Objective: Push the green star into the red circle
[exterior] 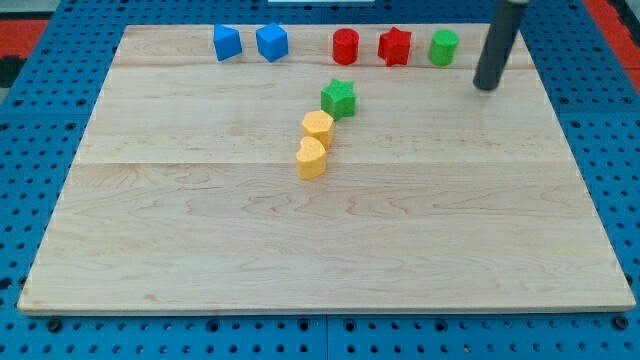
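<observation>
The green star (339, 98) lies on the wooden board a little above the middle, touching the yellow hexagon (318, 127) at its lower left. The red circle (346, 46) stands near the view's top, just above the star with a gap between them. My tip (487, 86) is at the upper right, well to the right of the green star and right of the green circle (444, 47). It touches no block.
A red star (395, 46) sits between the red circle and the green circle. Two blue blocks (228, 43) (272, 42) stand at the top left. A yellow heart (312, 159) lies below the yellow hexagon. The board's top edge runs close behind the top row.
</observation>
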Motion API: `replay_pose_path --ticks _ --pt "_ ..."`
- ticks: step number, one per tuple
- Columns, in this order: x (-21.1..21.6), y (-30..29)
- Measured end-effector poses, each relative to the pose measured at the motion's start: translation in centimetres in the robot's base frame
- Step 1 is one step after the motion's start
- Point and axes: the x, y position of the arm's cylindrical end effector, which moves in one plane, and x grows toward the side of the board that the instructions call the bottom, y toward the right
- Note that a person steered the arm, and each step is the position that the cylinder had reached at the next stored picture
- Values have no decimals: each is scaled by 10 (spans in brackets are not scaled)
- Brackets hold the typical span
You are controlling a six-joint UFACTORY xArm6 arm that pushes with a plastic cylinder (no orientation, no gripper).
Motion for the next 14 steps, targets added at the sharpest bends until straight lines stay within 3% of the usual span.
replay_pose_path --ticks 1,2,4,10,13,14 --pt "53 -65" --pt "53 -151" --pt "16 -190" --pt "-91 -211" --pt "-66 -123" --pt "-34 -90"
